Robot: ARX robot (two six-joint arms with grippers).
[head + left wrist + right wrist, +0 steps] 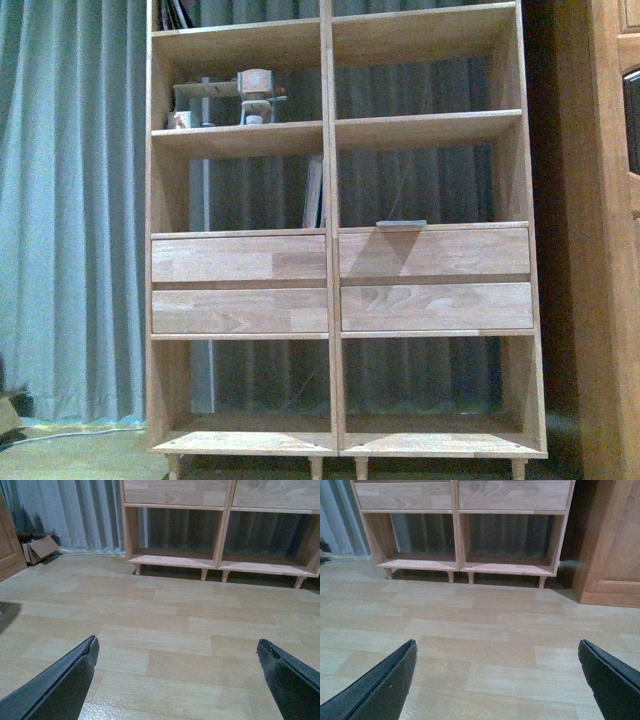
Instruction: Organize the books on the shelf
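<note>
The shelf (240, 258) stands at 12 o'clock. A thin pale book (314, 190) stands upright at 9 o'clock of its central divider. A flat grey book (401, 224) lies at 3 o'clock, above the drawers. The left fingers (60, 690) and right fingers (380, 690) are spread, released, over the floor (165, 610).

Tall light-wood shelf (430, 128), upright on short legs, with central divider, open-backed compartments and four plain drawer fronts. In the left middle compartment, thin pale book (314, 190), on end, right against the divider. Above the upper right drawer, flat grey book (401, 224), lying level at the front edge.
</note>
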